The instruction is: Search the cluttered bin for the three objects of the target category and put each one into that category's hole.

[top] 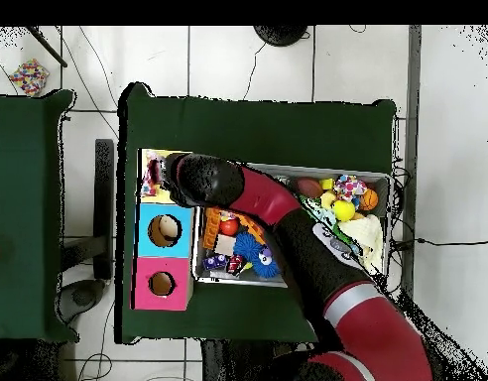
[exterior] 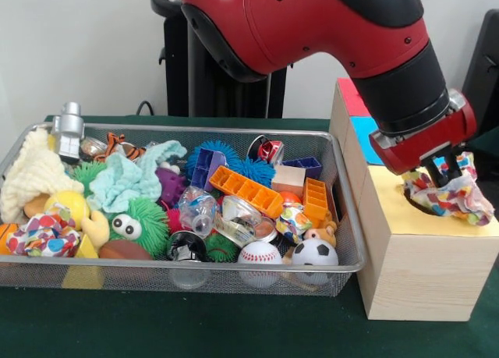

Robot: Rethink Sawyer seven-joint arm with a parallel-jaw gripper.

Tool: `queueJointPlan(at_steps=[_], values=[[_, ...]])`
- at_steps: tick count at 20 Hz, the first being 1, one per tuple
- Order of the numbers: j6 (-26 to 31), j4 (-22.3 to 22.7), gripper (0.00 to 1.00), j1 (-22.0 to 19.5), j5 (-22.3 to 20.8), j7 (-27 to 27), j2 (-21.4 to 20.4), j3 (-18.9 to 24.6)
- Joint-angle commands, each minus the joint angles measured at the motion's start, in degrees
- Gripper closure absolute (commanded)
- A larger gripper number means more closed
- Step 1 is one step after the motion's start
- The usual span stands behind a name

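My gripper (exterior: 441, 169) is over the yellow-topped box (exterior: 437, 221) at the right, shut on a dotted paper wad (exterior: 460, 193). The wad hangs over the hole (exterior: 414, 203) and covers most of it. The wire mesh bin (exterior: 195, 129) is full of toys. A second dotted wad (exterior: 43, 237) lies at its front left corner. A third dotted bundle (exterior: 293, 220) sits near the soccer ball. In the overhead view the gripper (top: 155, 181) hides the hole on the yellow top (top: 147, 156). The bin (top: 390, 228) holds a dotted wad (top: 349, 186).
Blue-topped (top: 164, 230) and red-topped (top: 161, 284) boxes stand beside the yellow one. The bin holds a cream cloth (exterior: 31, 175), a mint cloth (exterior: 125, 179), a baseball (exterior: 259, 254), a soccer ball (exterior: 314, 253) and orange trays (exterior: 245, 190). Another dotted wad (top: 28, 75) lies on the floor by a side table.
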Motion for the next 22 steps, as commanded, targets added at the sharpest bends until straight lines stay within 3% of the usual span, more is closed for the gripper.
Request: queueJointPlan(at_steps=[1,10,14,18,22], values=[[4.8,-2.9,1.0,1.4,-4.0,3.8,2.6,-4.5],[11.2,-5.4,1.0,4.9,-6.7,4.0,0.3,-11.3],[14.9,-7.4,1.0,8.0,-9.5,5.3,-1.3,-16.8],[20.6,-10.3,1.0,13.2,-13.1,10.2,-3.3,-26.0],[22.1,-11.6,1.0,15.6,-14.6,11.8,-4.1,-30.0]])
